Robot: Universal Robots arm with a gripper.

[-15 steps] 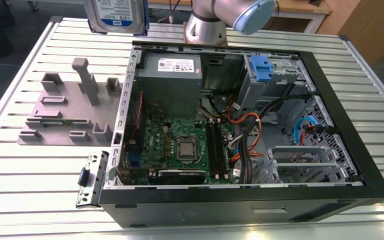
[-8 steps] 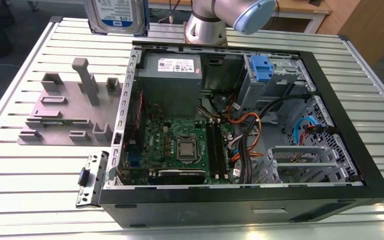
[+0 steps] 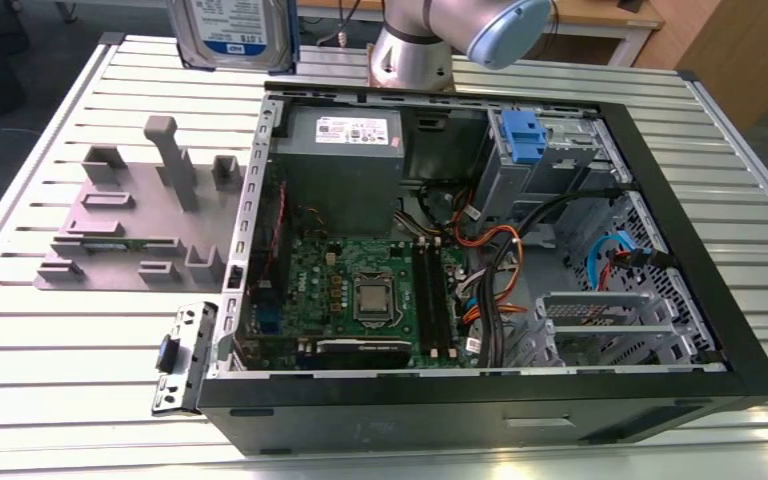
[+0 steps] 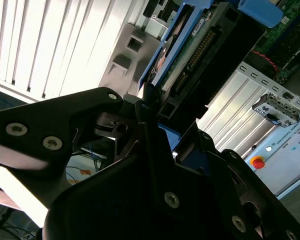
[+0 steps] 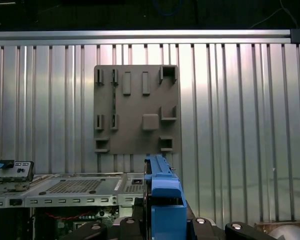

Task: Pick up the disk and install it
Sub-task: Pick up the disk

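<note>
In the exterior view, the slatted metal tabletop (image 3: pixel 64 400) carries an open black computer case (image 3: pixel 491 410), whose near wall runs along six o'clock. Just beside the case's near corner, at eight o'clock, a small metal bracket (image 3: pixel 184 355) lies on the slats. Inside the case, the green motherboard (image 3: pixel 357 290) lies towards the near side, with orange and black cables (image 3: pixel 491 270) bundled at its three o'clock. At nine o'clock from the case, just beside its wall, a grey fixture plate (image 3: pixel 144 215) with upright pegs and slots rests on the tabletop. Farther in, the grey power supply box (image 3: pixel 344 160) sits against the case's far wall at eleven o'clock. A blue-handled caddy (image 3: pixel 524 135) stands in the drive bay at one o'clock. Beyond the far wall, at twelve o'clock, rises the arm (image 3: pixel 418 50). At eleven o'clock of this view the disk (image 3: pixel 231 30) hangs upright in the air with its label facing the camera, outside the case and well apart from the fixture plate.

In the second wrist view, the black fingers (image 4: pixel 142 115) are clenched on the disk's blue-framed edge, and its green circuit-board side shows. In the first wrist view the blue frame stands edge-on between the fingers, with the fixture plate and the case's rim beyond it.
</note>
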